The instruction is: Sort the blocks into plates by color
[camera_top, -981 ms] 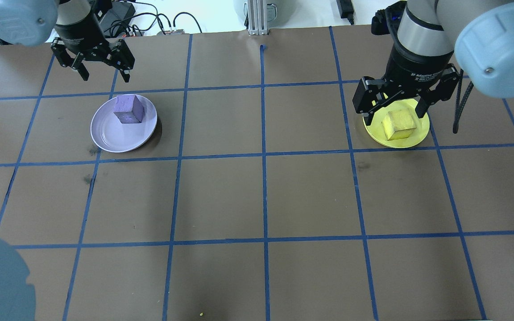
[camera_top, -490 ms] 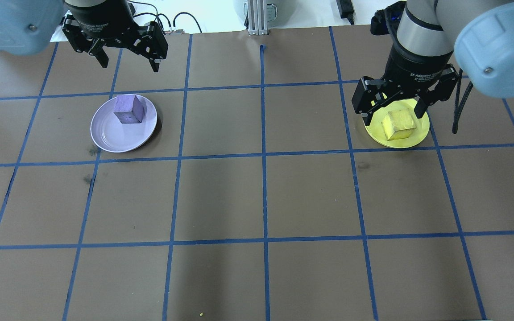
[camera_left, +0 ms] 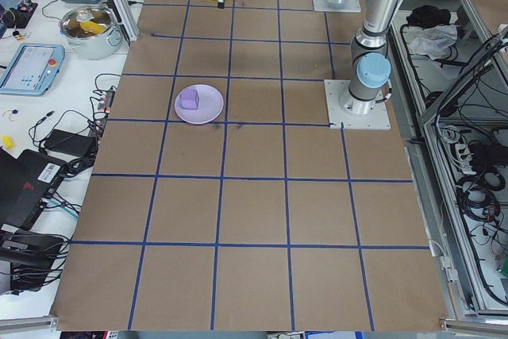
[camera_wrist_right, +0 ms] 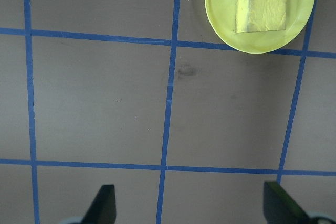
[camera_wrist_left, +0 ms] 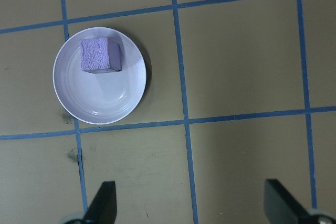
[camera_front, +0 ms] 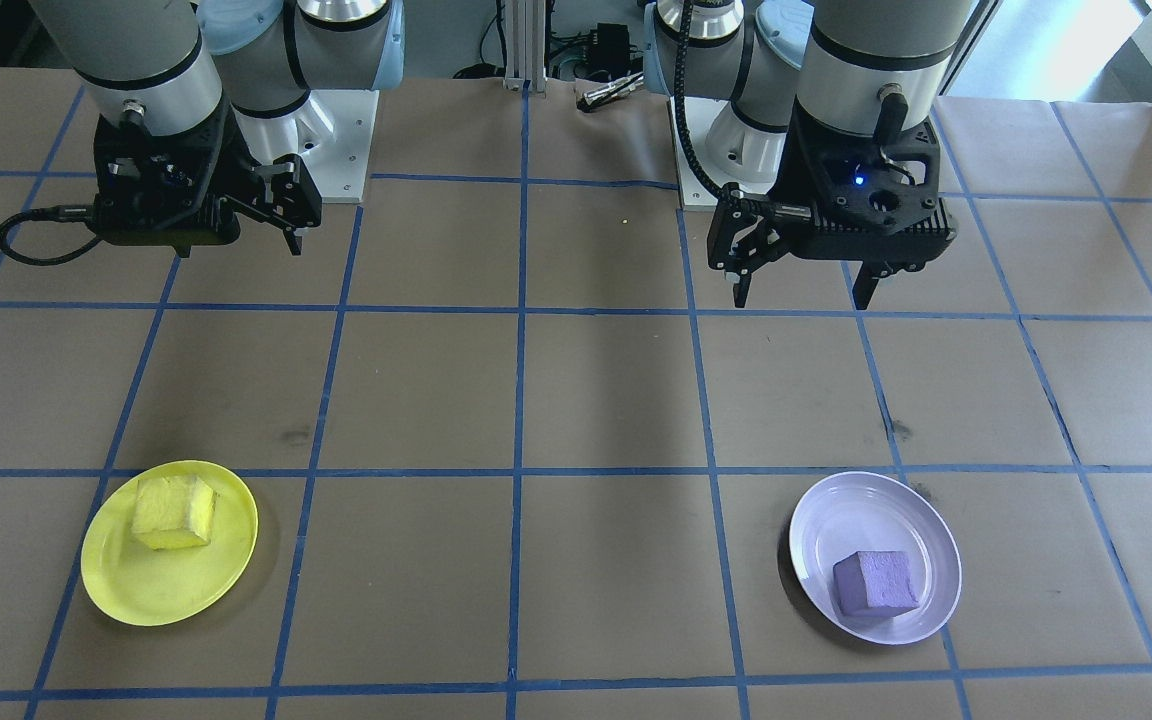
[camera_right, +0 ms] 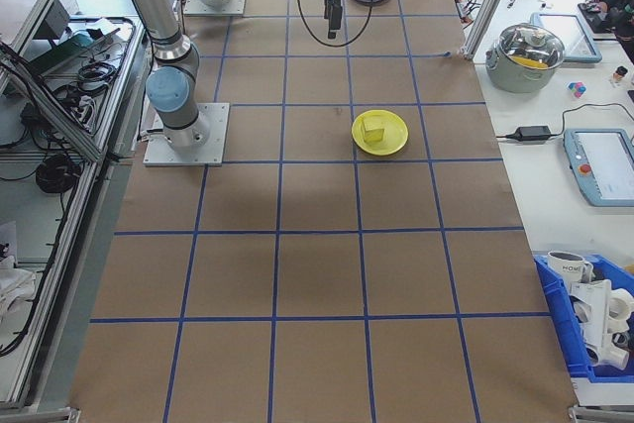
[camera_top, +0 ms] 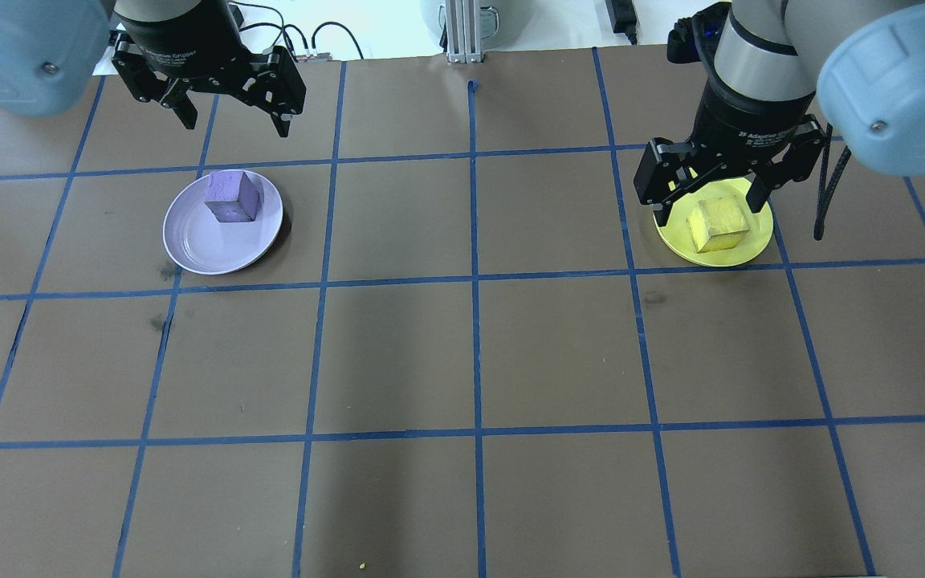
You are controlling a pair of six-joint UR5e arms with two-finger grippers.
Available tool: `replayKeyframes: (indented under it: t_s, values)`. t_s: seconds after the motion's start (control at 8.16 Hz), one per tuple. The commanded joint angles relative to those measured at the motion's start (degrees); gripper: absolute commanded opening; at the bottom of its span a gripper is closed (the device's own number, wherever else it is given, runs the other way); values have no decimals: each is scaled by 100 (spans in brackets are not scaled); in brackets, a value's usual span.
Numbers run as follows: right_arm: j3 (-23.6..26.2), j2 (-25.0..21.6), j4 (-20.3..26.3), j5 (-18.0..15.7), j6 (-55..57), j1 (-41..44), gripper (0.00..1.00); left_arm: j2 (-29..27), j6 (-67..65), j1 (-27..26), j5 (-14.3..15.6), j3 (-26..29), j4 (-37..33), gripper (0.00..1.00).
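Left gripper (camera_top: 231,123): jaws spread wide, holding nothing, raised at the upper left of the overhead view. Against the frame half a second ago it sits marginally lower; against the frame one second ago it has shifted right and appears larger. In the front-facing view the same gripper (camera_front: 801,295) hangs at upper right, both fingers apart over bare table.

Right gripper (camera_top: 710,209): jaws likewise spread, empty, at the upper right of the overhead view; position unchanged across all three overhead frames. Its fingertips (camera_wrist_right: 103,203) show at the bottom corners of its wrist view, well separated.

Purple block (camera_top: 231,197): rests inside the lavender plate (camera_top: 193,241), toward the plate's upper right rim in the overhead view, below the left gripper and apart from it. No shift from the earlier frames.

Yellow block (camera_top: 717,224): rests in the yellow plate (camera_top: 755,241), framed between the right gripper's open fingers in the overhead view. The front-facing view places the gripper (camera_front: 291,235) well clear of it.

Brown table surface (camera_top: 470,353) with blue tape grid.
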Motion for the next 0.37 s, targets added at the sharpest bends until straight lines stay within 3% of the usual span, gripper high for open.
replayKeyframes:
  t_s: [0.0, 0.25]
  values:
    - [0, 0, 6, -5, -7, 0, 100, 16, -19, 9, -9, -14, 13, 100]
    - [0, 9, 6, -22, -7, 0, 100, 16, -37, 9, 0, -23, 13, 100]
